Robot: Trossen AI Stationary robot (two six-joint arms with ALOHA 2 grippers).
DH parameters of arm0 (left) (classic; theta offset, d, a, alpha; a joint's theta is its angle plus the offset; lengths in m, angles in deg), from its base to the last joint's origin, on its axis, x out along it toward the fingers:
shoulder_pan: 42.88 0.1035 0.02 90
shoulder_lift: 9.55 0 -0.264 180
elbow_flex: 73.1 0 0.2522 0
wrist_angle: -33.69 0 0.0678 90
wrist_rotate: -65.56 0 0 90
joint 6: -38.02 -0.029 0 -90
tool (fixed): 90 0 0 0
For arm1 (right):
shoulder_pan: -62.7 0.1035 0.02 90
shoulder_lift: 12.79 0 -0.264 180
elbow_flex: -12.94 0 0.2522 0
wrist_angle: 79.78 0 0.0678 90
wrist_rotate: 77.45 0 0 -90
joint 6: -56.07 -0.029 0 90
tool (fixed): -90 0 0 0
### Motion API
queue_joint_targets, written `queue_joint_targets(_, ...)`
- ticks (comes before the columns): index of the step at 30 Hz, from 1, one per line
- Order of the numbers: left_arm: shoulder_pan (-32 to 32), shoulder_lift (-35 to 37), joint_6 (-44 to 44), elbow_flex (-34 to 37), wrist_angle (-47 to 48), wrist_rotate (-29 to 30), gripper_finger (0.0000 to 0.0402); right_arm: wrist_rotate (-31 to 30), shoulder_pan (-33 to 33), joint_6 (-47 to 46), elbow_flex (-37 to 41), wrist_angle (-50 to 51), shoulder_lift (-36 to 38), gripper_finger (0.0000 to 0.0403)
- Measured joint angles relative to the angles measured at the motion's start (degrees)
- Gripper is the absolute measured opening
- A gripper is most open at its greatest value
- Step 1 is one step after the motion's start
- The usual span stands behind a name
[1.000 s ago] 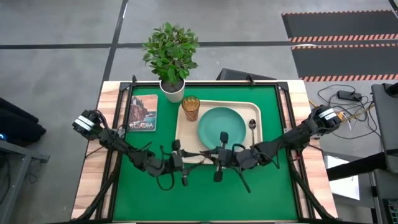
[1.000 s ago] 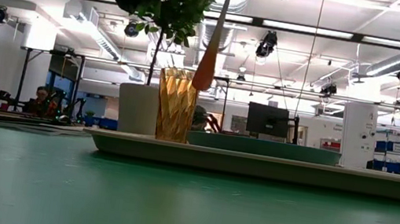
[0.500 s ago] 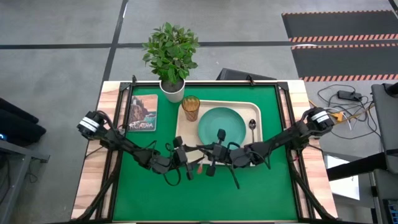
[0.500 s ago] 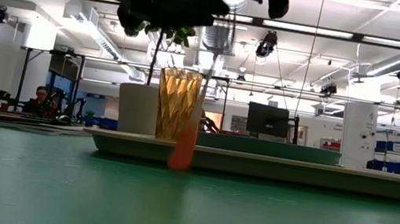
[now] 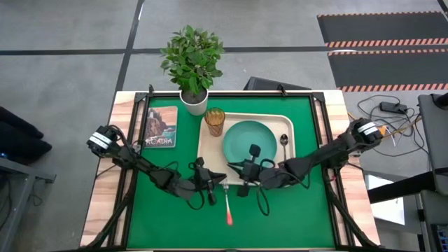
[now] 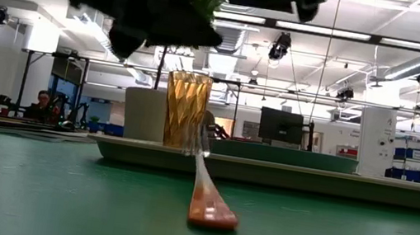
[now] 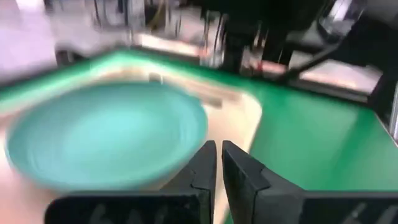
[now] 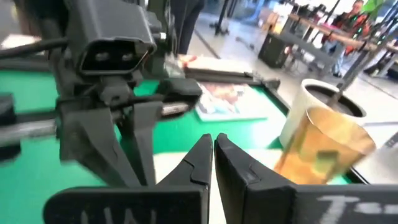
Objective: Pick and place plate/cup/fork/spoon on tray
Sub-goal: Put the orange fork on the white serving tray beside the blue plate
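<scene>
The fork [image 5: 227, 204] is tilted over the green table mat [image 5: 301, 210], just in front of the tray [image 5: 204, 147] and off it, its tines toward the tray's near rim and its orange-red handle pointing away toward the table's front edge. From table height the fork [image 6: 204, 183] shows end-on, the handle tip nearest and the tines reaching up against the tray's rim [image 6: 350, 184]. Neither arm holds it. The left hand [image 5: 218, 183] hovers low over the near rim of the tray, just above the tines, and in its own wrist view the two fingers [image 7: 202, 168] are pressed close together with nothing between them, the teal plate [image 7: 106, 134] lying beyond. The right hand [image 5: 233, 166] is just beside it over the tray's near edge, pointing toward the left hand; its fingers [image 8: 200, 163] are likewise drawn together and empty, with the amber cup [image 8: 323, 146] in sight past them. On the tray the plate [image 5: 250, 143] sits in the middle, the cup [image 5: 214, 122] stands upright at the far left corner, and the spoon [image 5: 284, 138] lies along the right side next to the plate. A potted plant [image 5: 192, 63] stands at the far edge of the table and a picture book [image 5: 161, 126] lies on the mat left of the tray.
</scene>
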Motion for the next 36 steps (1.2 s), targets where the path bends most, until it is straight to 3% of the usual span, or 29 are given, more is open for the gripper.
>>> queue_joint_targets(4,-0.32,-0.02,12.82,-2.87,14.89,-4.18,0.0001,-0.75,1.12,-4.19,0.05,10.79,3.76,0.0008)
queue_joint_targets(7,-1.3,-0.02,17.46,-8.28,27.53,-6.22,0.0,-5.08,2.66,-7.5,0.49,16.85,6.15,0.0008)
queue_joint_targets(12,-2.83,-0.02,28.36,-18.26,44.98,-13.87,0.0,-11.75,5.31,-7.71,2.47,19.14,9.5,0.0008)
queue_joint_targets(19,-7.2,0.0,53.09,-21.77,47.96,-16.2,0.0,-11.67,5.78,-7.38,3.3,23.96,17.1,0.0008)
queue_joint_targets(23,-10.05,-4.97,66.67,-23.91,48.11,-15.64,0.0,-11.69,5.8,-8.58,4.66,26.37,20.26,0.0008)
queue_joint_targets(30,-9.08,-17.16,72.51,-34.48,49.8,-18.35,0.0,-11.68,5.76,-7.53,7.65,26.32,23.68,0.0008)
queue_joint_targets(36,-7.83,-19.54,77.32,-39.29,59.7,-18.2,0.0,-11.69,5.76,-6.25,7.91,25.99,26.12,0.0008)
